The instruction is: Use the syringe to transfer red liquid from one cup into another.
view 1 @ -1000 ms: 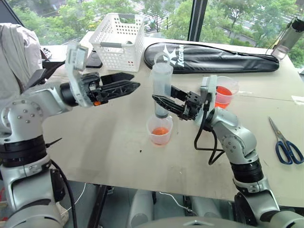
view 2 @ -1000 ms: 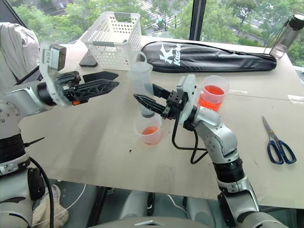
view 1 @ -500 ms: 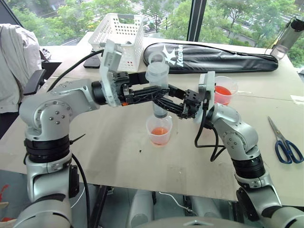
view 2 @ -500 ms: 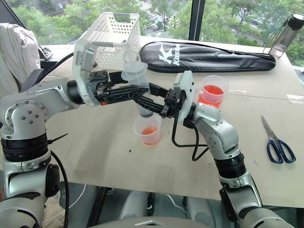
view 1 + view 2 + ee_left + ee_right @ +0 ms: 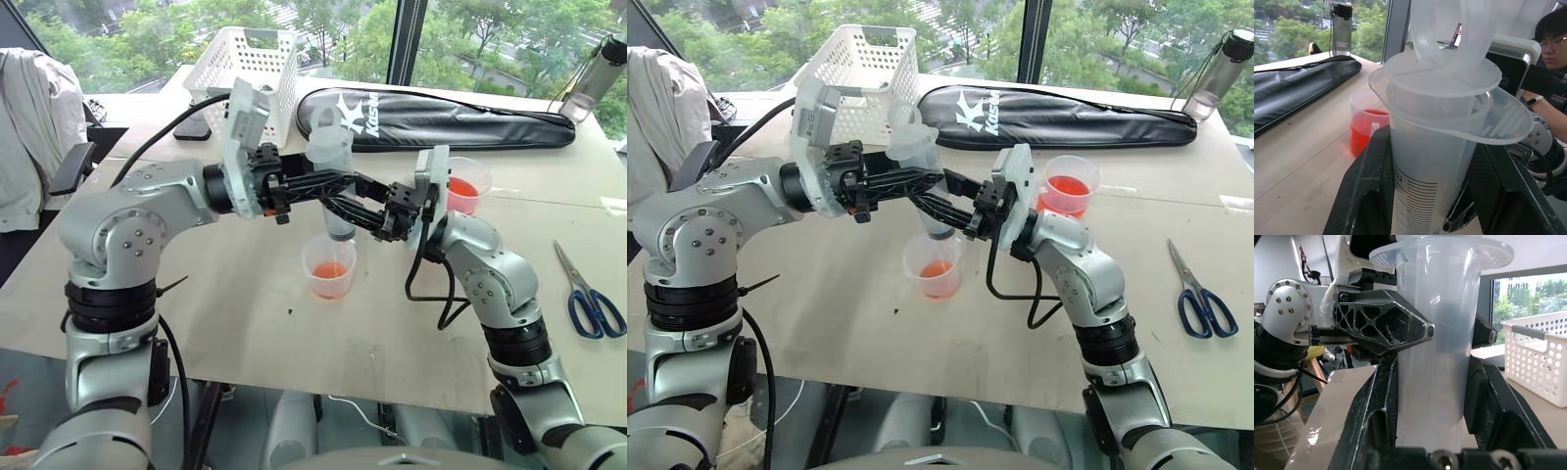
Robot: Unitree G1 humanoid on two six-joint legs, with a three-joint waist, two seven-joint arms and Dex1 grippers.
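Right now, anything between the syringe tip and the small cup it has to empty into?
Nothing visible. The large clear plastic syringe stands upright, its tip just above the small clear handleless cup holding red liquid. The left pincer has just shut on the barrel; the right pincer is letting go lower down.

Silver arms, black latticed jaws

The syringe [image 5: 333,186] stood over the cup [image 5: 330,266], its nozzle showing below the crossed black fingers [image 5: 364,211]. Its plunger top ran off the picture edge in the left wrist view. The bottle [image 5: 600,69] at the table's [image 5: 245,323] far right corner was cut off.
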